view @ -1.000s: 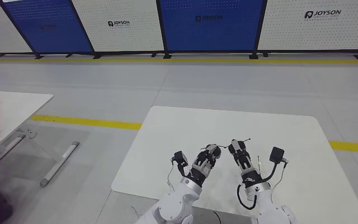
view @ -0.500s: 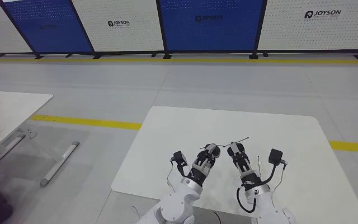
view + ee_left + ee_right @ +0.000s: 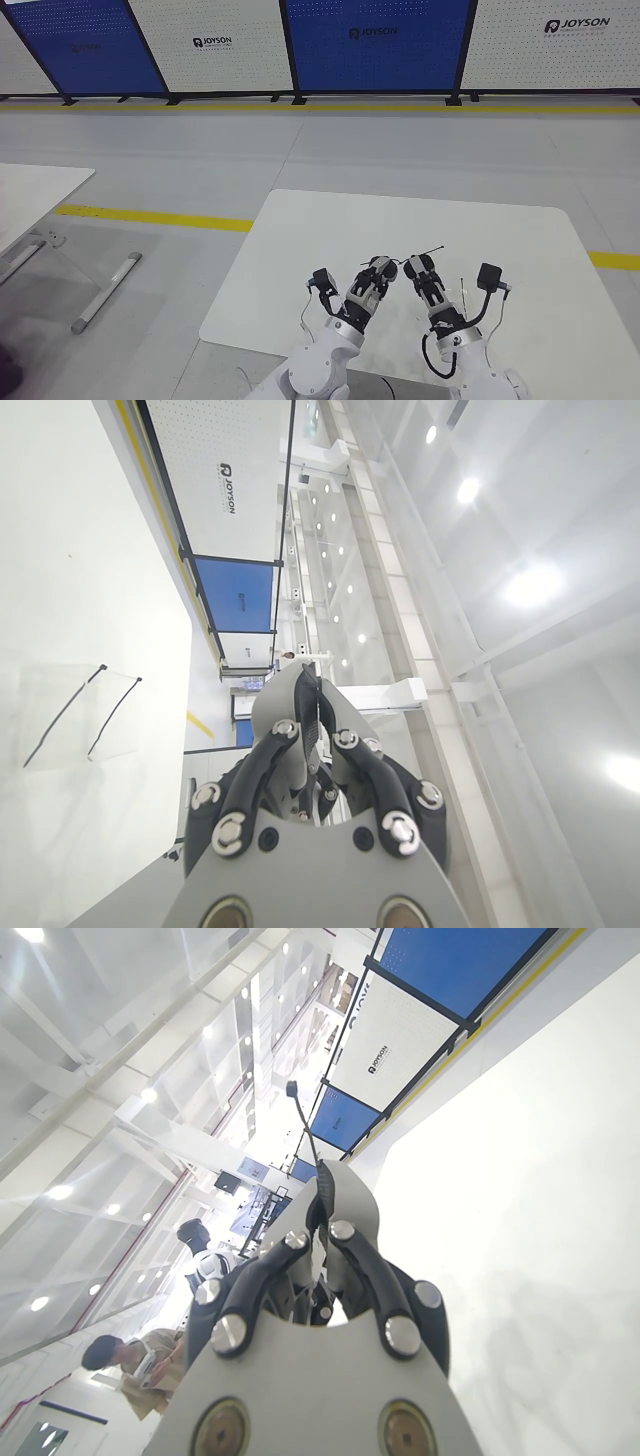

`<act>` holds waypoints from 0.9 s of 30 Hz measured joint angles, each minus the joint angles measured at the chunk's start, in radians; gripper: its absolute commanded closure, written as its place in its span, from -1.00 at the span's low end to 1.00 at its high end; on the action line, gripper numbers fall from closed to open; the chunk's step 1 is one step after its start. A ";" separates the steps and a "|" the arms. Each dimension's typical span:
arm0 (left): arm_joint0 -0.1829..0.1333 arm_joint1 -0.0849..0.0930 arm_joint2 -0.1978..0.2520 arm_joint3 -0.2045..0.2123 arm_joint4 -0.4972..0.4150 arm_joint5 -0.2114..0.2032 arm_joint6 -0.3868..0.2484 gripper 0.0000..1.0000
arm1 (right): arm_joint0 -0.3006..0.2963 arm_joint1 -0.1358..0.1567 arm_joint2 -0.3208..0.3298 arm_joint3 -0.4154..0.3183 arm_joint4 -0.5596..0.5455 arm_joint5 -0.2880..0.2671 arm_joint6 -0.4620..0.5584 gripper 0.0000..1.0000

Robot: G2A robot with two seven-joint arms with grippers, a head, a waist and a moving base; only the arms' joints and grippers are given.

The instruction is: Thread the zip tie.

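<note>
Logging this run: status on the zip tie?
Right gripper shut on zip tie, head end sticking out. Left gripper shut beside it, on another tie. Two spare ties on table, apart from both.

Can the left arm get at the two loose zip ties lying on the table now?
Probably not: its end effector is shut, and the loose zip ties lie past the right arm.

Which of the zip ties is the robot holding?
The zip tie pinched in the right hand, head sticking out, and another in the left hand; the other two lie flat on the table.
</note>
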 measured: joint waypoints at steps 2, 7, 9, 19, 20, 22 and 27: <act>0.001 0.000 -0.001 -0.002 -0.002 -0.002 -0.004 1.00 | 0.002 0.001 0.001 0.001 -0.005 0.002 0.007 1.00; 0.003 0.000 -0.002 -0.007 -0.006 0.001 -0.020 1.00 | 0.005 0.003 0.005 0.001 -0.014 -0.004 0.030 1.00; 0.005 0.000 -0.003 -0.010 -0.007 0.004 -0.025 1.00 | 0.005 0.004 0.007 0.001 -0.015 -0.008 0.040 1.00; 0.023 0.003 -0.016 -0.031 -0.063 0.008 -0.072 1.00 | 0.001 0.009 0.022 0.000 0.052 -0.029 0.117 1.00; 0.024 0.003 -0.018 -0.031 -0.061 0.009 -0.072 1.00 | 0.001 0.009 0.024 0.000 0.055 -0.030 0.119 1.00; 0.028 0.004 -0.023 -0.032 -0.052 0.007 -0.066 1.00 | 0.001 0.009 0.027 0.002 0.055 -0.031 0.114 1.00; 0.034 0.005 -0.025 -0.034 -0.031 0.017 -0.058 1.00 | -0.001 0.010 0.028 0.001 0.047 -0.020 0.107 1.00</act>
